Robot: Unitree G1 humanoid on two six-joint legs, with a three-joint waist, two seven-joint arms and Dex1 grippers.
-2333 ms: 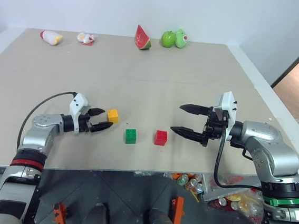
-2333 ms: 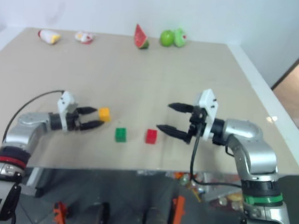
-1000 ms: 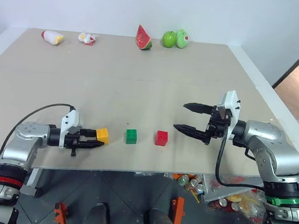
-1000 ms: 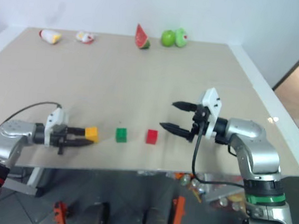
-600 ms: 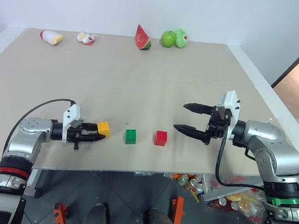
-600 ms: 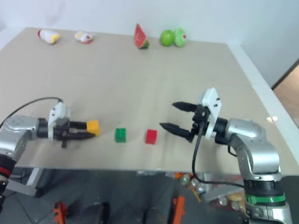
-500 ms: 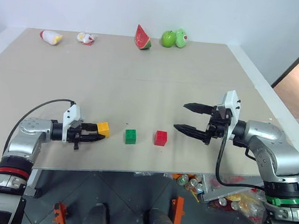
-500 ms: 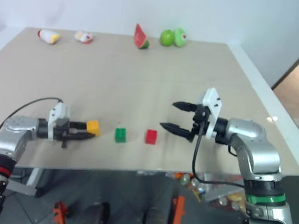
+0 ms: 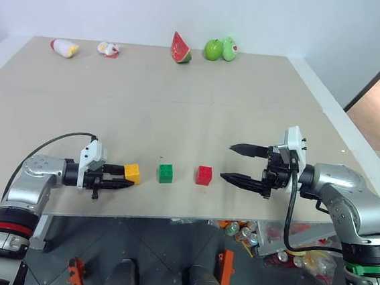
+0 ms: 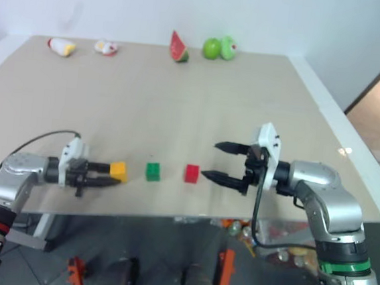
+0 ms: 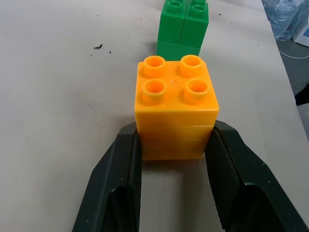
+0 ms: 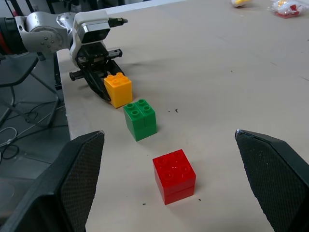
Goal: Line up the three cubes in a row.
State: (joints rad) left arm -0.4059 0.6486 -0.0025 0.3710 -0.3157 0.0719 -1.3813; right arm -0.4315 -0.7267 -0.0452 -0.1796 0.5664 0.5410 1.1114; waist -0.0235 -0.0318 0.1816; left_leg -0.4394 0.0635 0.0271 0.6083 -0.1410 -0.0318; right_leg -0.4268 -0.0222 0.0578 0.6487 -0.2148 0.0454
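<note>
Cubes nearly in a row by the near table edge

Toys sit far off along the back of the table (image 9: 200, 110): a pale bottle-shaped toy (image 9: 64, 47) and a small wrapped one (image 9: 109, 48) at the back left, then the watermelon slice (image 9: 180, 48) and green apple (image 9: 214, 49) near the middle. None of them crowds the work; the wide tan surface between them and the cubes is bare.

Down front, the left gripper (image 9: 121, 176) lies low and level over the table, pointing right, its two black fingers (image 11: 120, 193) clamped on the sides of the yellow-orange cube (image 9: 132, 172). That cube rests on the table, studs up, close to the near edge. Just to its right, with a gap, stands the green cube (image 9: 165, 174), studs up, and after a similar gap the red cube (image 9: 204, 175), studs up too. The three run left to right roughly parallel to the near edge, none touching.

Right of the red cube, the right gripper (image 9: 235, 164) hovers above the table pointing left, its fingers spread wide and empty, clear of the cube. Open table lies beyond it toward the right edge.
</note>
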